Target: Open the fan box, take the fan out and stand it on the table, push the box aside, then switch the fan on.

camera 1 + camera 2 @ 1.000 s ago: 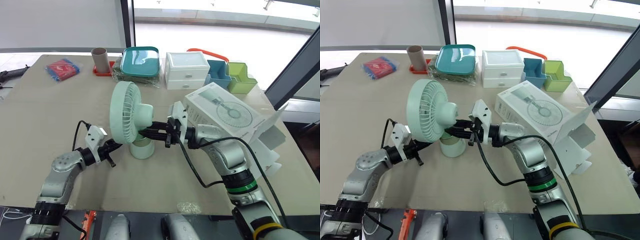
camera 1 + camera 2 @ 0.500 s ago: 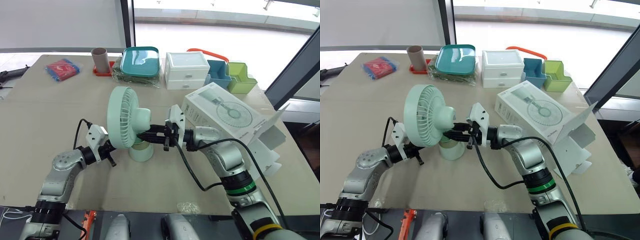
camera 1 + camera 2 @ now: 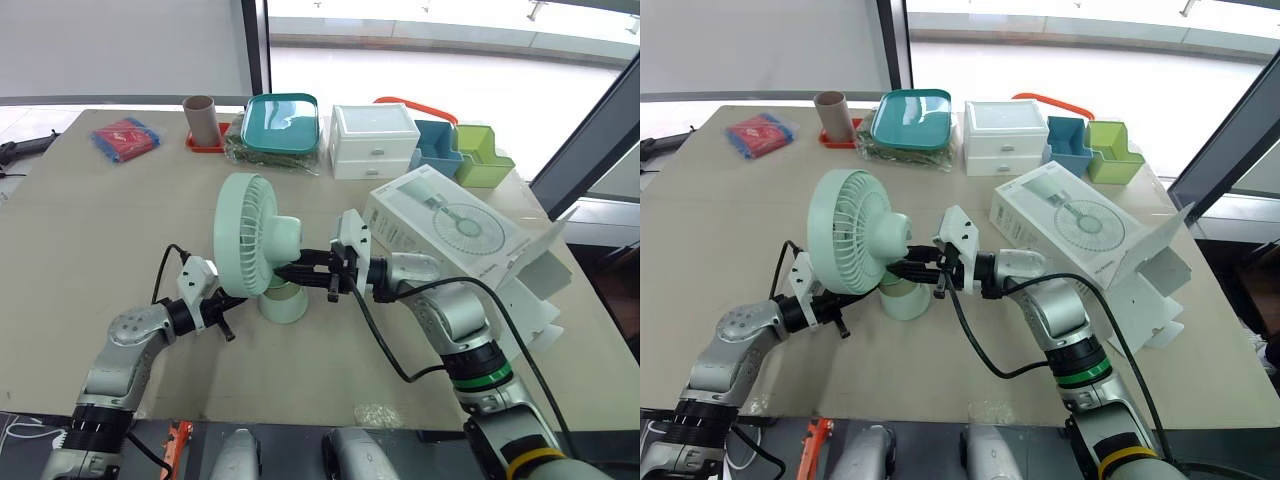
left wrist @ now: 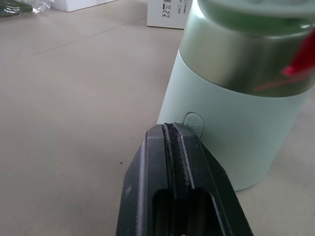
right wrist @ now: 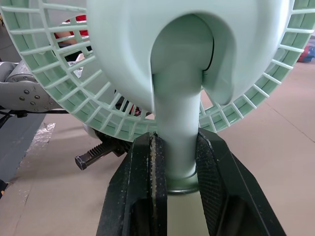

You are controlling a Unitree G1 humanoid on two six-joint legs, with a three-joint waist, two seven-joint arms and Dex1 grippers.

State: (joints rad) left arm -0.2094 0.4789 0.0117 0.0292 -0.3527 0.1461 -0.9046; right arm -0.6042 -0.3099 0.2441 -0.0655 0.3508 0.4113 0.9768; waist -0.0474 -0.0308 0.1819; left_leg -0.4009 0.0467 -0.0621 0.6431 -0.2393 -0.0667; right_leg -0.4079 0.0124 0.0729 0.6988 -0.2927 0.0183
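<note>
Fan point(image 3: 250, 240) is standing upright on the table point(image 3: 100, 220), my right gripper point(image 3: 290, 270) is clamping its neck, and my left gripper point(image 4: 171, 132), pinched shut and empty, is pointing straight at the base button point(image 4: 193, 121) just ahead, making it the nearer arm for switching.

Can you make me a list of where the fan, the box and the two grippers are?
fan: standing upright on the table
box: on the table, right of the fan, flap open
right gripper: shut on the fan's neck
left gripper: shut, tip pointing at the button on the fan's base
</note>
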